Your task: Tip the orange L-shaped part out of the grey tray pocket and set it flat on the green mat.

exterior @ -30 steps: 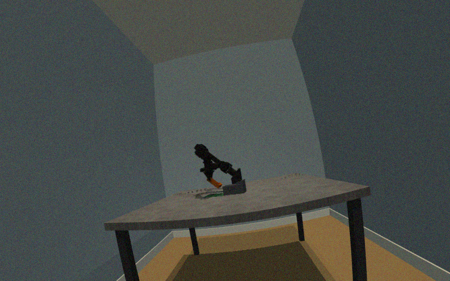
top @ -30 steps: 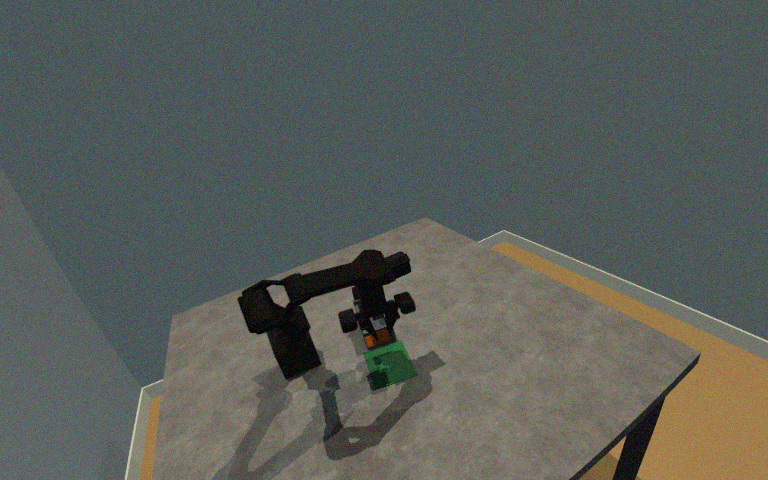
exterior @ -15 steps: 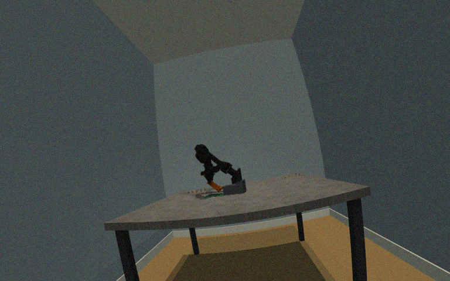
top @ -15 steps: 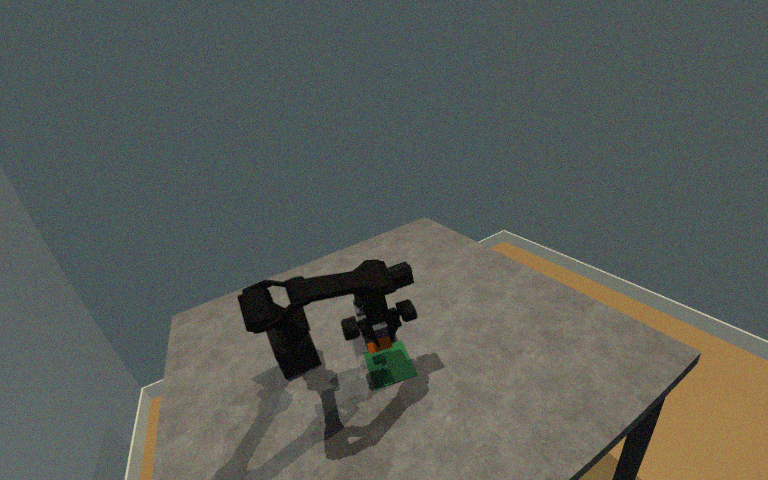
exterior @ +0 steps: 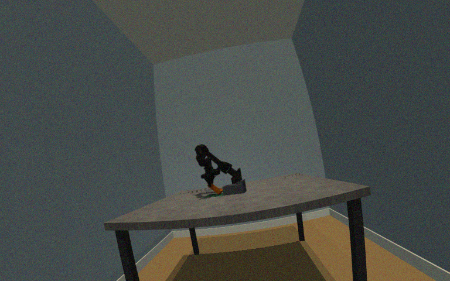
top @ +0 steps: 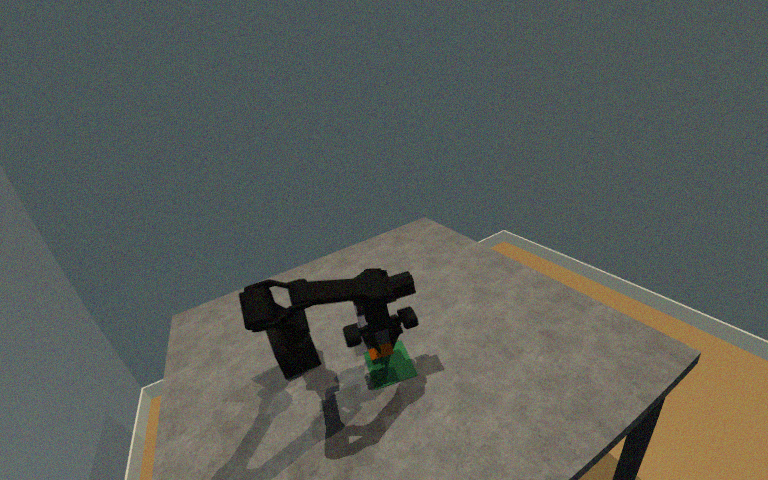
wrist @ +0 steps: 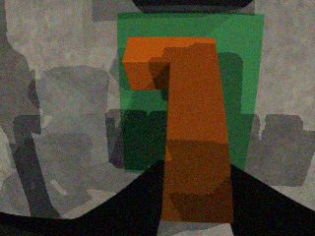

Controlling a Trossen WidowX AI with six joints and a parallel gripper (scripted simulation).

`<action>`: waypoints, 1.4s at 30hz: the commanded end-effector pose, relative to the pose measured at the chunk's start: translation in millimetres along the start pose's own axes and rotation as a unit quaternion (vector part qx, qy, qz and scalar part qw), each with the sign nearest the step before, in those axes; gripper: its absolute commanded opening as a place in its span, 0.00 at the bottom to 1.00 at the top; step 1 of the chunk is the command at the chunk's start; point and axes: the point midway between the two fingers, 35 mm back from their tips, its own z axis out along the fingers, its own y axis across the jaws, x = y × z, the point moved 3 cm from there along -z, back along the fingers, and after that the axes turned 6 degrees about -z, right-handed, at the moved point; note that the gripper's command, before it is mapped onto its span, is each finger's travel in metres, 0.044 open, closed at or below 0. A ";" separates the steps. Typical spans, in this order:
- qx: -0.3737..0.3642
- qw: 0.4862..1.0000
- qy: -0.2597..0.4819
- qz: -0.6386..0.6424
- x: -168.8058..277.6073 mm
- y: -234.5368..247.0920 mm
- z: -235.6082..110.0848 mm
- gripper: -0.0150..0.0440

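Observation:
My gripper (top: pixel 378 345) (exterior: pixel 211 183) (wrist: pixel 193 169) is shut on the straight end of the orange L-shaped part (top: pixel 381 350) (exterior: pixel 215 189) (wrist: pixel 193 105). The part hangs tilted over the green mat (top: pixel 398 370) (exterior: pixel 208 195) (wrist: pixel 242 33), with its L-shaped foot pointing away from me and low, close above the mat. I cannot tell whether the foot touches the mat. In the top view the arm hides the tray.
The arm's black base (top: pixel 291 345) stands on the grey table (top: pixel 538 339) (exterior: pixel 282 195) left of the mat. The table's edges lie far from the mat on every side.

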 end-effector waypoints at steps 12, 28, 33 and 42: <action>0.000 1.000 0.000 0.000 -0.1 0.0 1.5 0.48; 0.000 1.000 -0.002 -0.004 -0.9 -0.4 -88.0 0.93; 0.004 1.000 0.000 -0.006 -0.7 -1.8 -83.1 0.93; 0.004 1.000 0.000 -0.006 -0.7 -1.8 -83.1 0.93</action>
